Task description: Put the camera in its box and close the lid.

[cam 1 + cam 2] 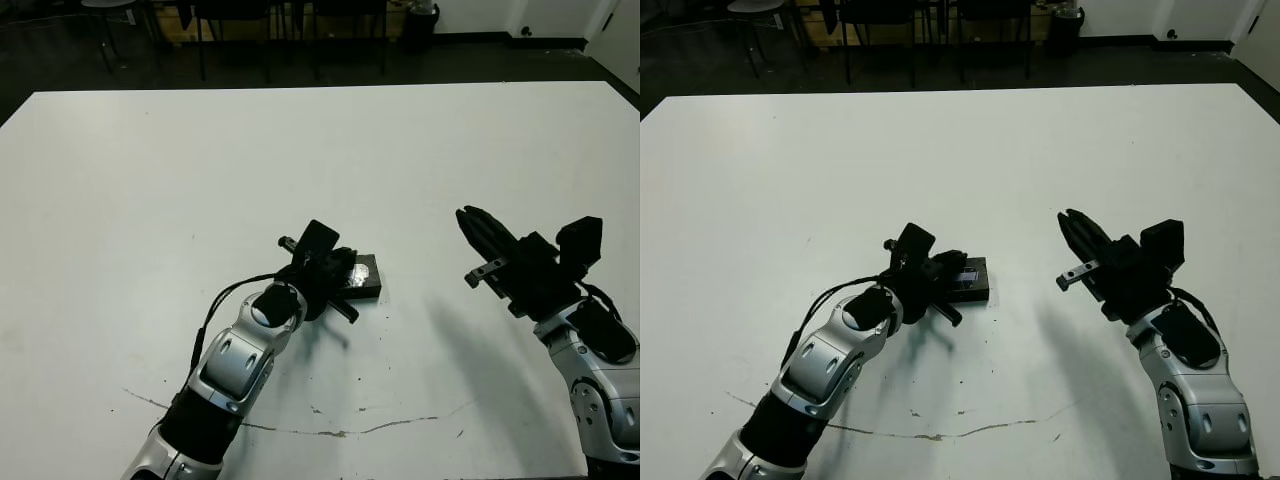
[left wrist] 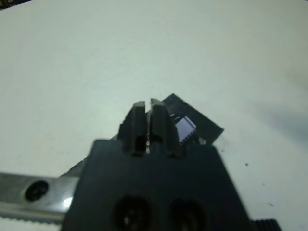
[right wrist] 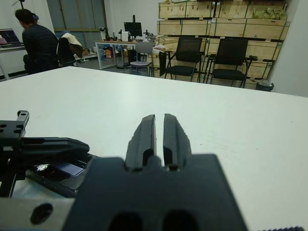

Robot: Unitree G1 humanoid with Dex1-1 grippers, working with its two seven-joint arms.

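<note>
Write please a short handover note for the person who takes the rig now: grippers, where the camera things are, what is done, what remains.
Left gripper: shut, empty, directly over the box.
Right gripper: shut, empty, raised to the right of the box, clear of it.
Box: on the white table, near the middle. A glossy bluish patch shows on its top in the left wrist view; whether that is the lid's stripe or the camera's screen I cannot tell.
Done: no separate camera or lid lies loose on the table.
Left: check that the lid is fully seated, then withdraw the left arm.
</note>
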